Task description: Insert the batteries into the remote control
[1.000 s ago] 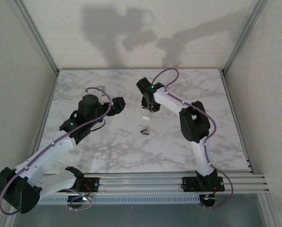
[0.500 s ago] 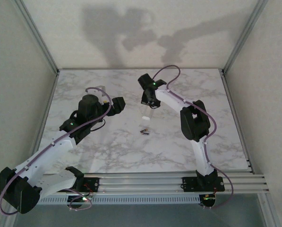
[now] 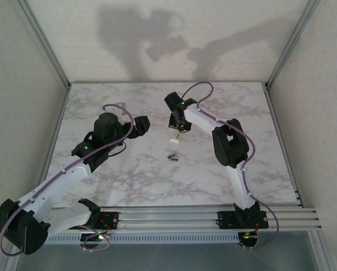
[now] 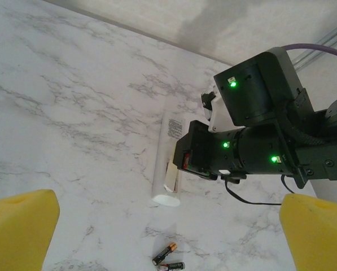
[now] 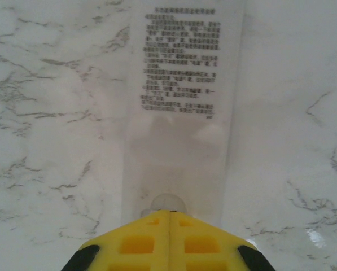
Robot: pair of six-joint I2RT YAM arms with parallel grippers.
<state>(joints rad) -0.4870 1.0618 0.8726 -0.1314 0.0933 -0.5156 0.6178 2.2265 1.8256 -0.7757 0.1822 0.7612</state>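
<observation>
- The right gripper (image 5: 169, 214) is what changed. A second ago its jaws stood part open. Now they are clenched on themselves, the yellow tips meeting along a seam with nothing between them. It hangs just over the end of the remote control (image 5: 182, 113). We judge that it is set to push at the battery cover with closed tips, not to grasp anything.
- The left gripper (image 3: 140, 125), at 9 o'clock from the right one in the top view, has not moved. Its pads (image 4: 21, 226) stand wide apart, released and empty.
- The remote control lies back-up on the marble table (image 3: 112, 186), with its printed label showing. A small round bump sits right at the closed tips. We cannot tell whether the compartment is open yet.
- The batteries (image 4: 165, 254) lie close together on the table at 6 o'clock from the remote, near it but not touching, where they were a second ago. By our reading, no loading has begun.
</observation>
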